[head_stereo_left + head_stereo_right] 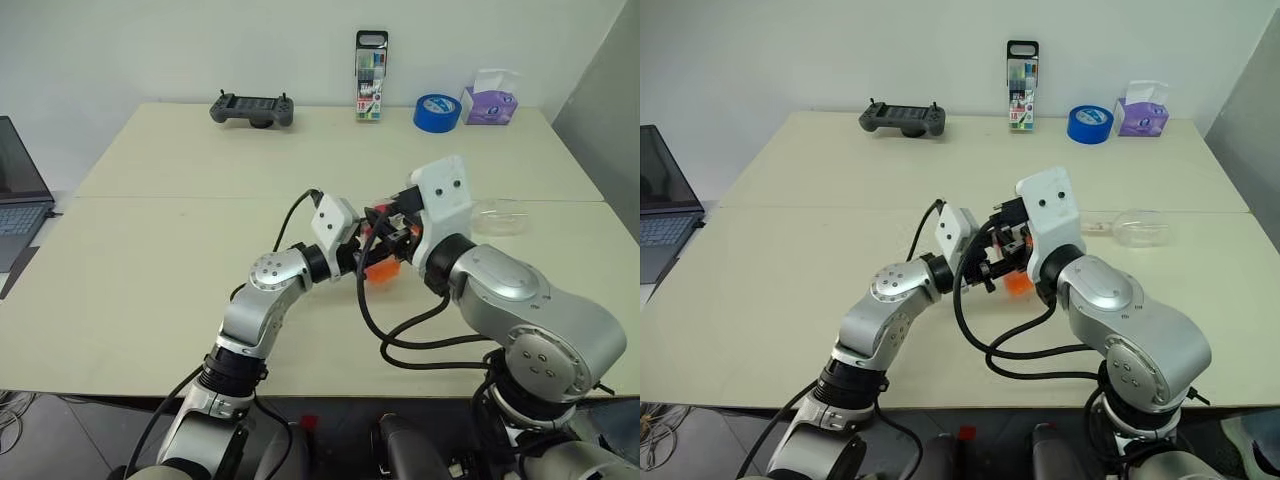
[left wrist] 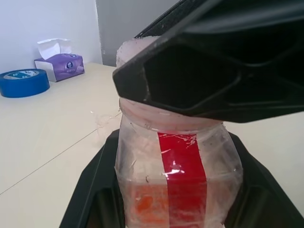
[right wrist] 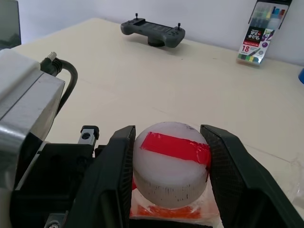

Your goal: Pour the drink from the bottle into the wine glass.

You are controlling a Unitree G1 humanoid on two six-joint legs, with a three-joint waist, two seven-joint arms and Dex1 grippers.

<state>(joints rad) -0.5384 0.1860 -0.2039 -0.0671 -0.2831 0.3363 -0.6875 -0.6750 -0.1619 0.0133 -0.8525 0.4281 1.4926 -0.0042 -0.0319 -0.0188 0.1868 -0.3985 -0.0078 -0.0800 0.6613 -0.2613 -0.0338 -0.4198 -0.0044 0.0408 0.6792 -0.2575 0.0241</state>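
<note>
Your left gripper is clamping the bottle body | your right gripper is closing its 2 fingers on the cap.

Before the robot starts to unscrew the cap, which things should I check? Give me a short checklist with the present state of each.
1. Left gripper holds the bottle by its body: ok, its black fingers sit on both sides.
2. Right gripper is around the cap: ok, one finger on each side; a firm clamp: cannot tell.
3. Bottle stands upright: ok, the drink lies level at the bottom.
4. Cap on the bottle: ok, not removed yet.
5. Wine glass ready to receive: not ok, it lies on its side on the table, to the robot's right.
6. Nothing in the way: ok, the blue tape roll and tissue box stand at the far edge.
</note>
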